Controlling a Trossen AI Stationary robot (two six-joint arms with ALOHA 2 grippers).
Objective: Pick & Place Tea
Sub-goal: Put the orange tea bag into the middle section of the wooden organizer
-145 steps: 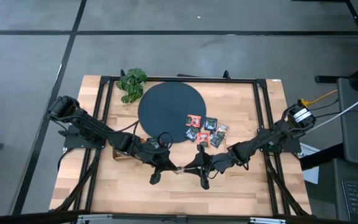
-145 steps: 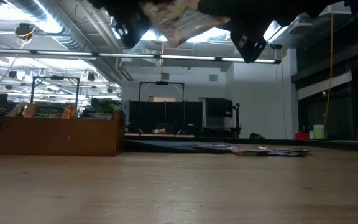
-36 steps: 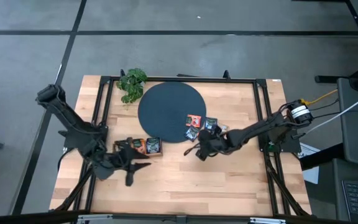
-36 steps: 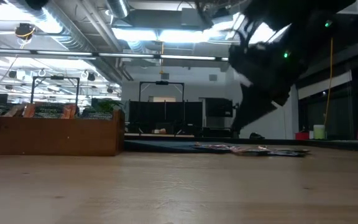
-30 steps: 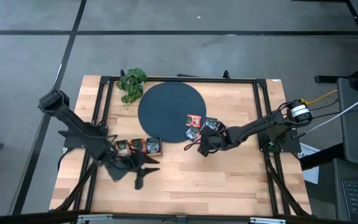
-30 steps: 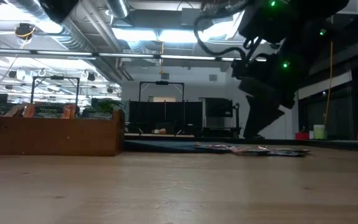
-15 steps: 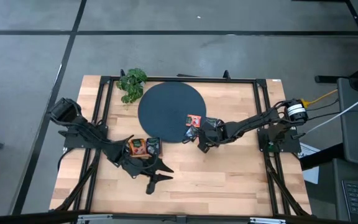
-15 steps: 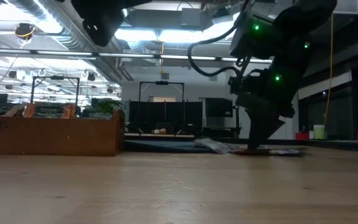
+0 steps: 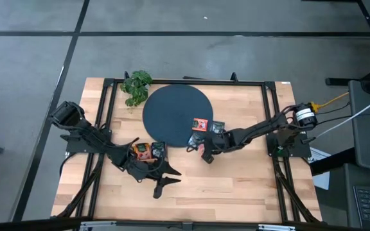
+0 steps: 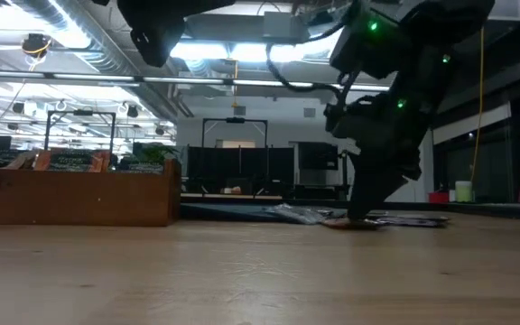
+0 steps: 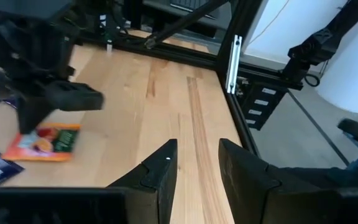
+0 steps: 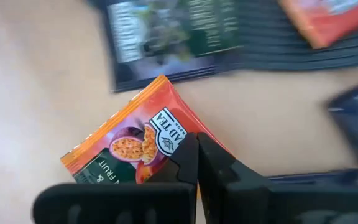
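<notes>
Orange tea sachet (image 12: 132,149) lies flat on the wooden table (image 9: 236,186), right under the right gripper (image 12: 197,152), whose two fingers are pressed together with their tips on the sachet's surface; nothing lifted, whether the packet is pinched cannot be told. Just beyond the fingertips a dark green sachet (image 12: 173,34) sits partly on the dark disc (image 9: 172,109), with another orange-red sachet (image 9: 202,123) near it and a black one (image 9: 218,127) beside that, all crowding the spot where the gripper works. Left gripper (image 11: 197,165) hangs over bare table away from the sachets, fingers parted with a narrow gap, holding nothing. Close beside its arm is the wooden tray (image 10: 75,194) with sachets standing in it (image 9: 149,151). Leafy plant (image 9: 135,85) is far off past the disc. Left wrist view shows the right gripper's dark body standing on the orange sachet (image 11: 42,142), which the high view hides under the arm. Low view shows the right gripper (image 10: 357,215) reaching down to table level among the flat sachets. Only the right wrist view reads the sachet's printed label.
</notes>
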